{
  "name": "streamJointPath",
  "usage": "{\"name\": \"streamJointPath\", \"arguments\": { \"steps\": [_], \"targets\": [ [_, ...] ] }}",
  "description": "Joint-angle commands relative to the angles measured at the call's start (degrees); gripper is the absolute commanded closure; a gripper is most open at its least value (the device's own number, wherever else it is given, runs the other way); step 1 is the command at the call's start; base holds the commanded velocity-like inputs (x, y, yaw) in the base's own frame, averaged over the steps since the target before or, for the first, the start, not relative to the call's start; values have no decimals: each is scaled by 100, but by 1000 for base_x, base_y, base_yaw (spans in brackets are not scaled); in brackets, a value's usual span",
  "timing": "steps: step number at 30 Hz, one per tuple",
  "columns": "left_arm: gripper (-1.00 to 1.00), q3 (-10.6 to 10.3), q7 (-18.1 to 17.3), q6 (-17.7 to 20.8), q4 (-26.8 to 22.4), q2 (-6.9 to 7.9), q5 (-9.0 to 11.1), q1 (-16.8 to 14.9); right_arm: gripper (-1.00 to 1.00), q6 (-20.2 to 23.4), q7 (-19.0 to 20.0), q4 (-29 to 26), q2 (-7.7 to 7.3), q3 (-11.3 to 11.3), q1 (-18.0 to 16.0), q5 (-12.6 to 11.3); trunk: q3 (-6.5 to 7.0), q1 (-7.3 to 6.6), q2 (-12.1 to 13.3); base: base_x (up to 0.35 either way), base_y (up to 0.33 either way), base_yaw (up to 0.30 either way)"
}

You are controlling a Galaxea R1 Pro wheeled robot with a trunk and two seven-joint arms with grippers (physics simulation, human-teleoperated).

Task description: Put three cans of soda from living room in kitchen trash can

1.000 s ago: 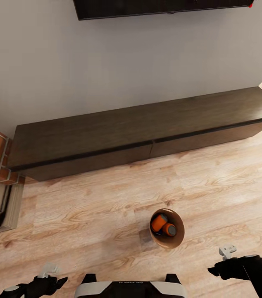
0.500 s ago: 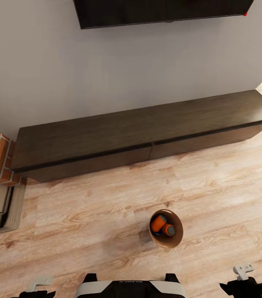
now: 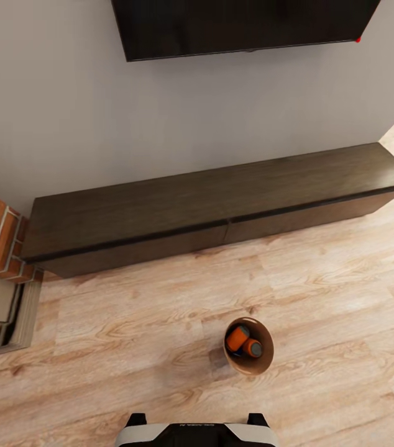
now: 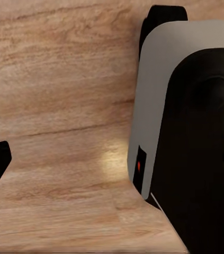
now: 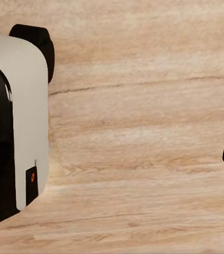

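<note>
Both arms are dropping out of the head view; gripper states cannot be told, cans [image 3: 243, 341] sitting in the bin [image 3: 265, 360] at 6 o'clock, the bin staying on the floor for now.

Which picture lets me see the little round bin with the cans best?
The head view: the bin stands on the wood floor with orange cans inside. The two wrist views show floor and the robot's own body instead.
</note>
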Motion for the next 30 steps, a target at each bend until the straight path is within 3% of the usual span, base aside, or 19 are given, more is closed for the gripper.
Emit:
{"name": "streamJointPath", "arguments": {
  "steps": [1, 3, 12, 15, 19, 30],
  "targets": [
    [-100, 2, 1, -4, 6, -11, -1, 21, -100, -109, -50, 116, -1, -2, 1, -1, 28, -22, 42, 0, 0, 0],
    [-100, 0, 2, -16, 20, -67, -3, 110, -100, -381, -163, 471, 1, -4, 6, -1, 82, -66, 122, 0, 0, 0],
    [-100, -5, 3, -163, 31, -215, -5, 294, -100, -717, -298, 1099, 5, -5, 9, 33, 325, -264, 483, 0, 0, 0],
    [-100, -5, 3, -210, 31, -234, -5, 344, -100, -831, -567, 1320, 5, 5, 9, 62, 406, -330, 603, 0, 0, 0],
    [-100, -5, 3, -266, 31, -243, -5, 374, -100, -897, -835, 1476, 5, 31, 9, 88, 514, -418, 763, 0, 0, 0],
    [-100, -5, 3, -308, 31, -252, -5, 390, -100, -1135, -988, 1717, 13, 59, 38, 104, 812, -659, 1205, 0, 0, 0]
  ]
}}
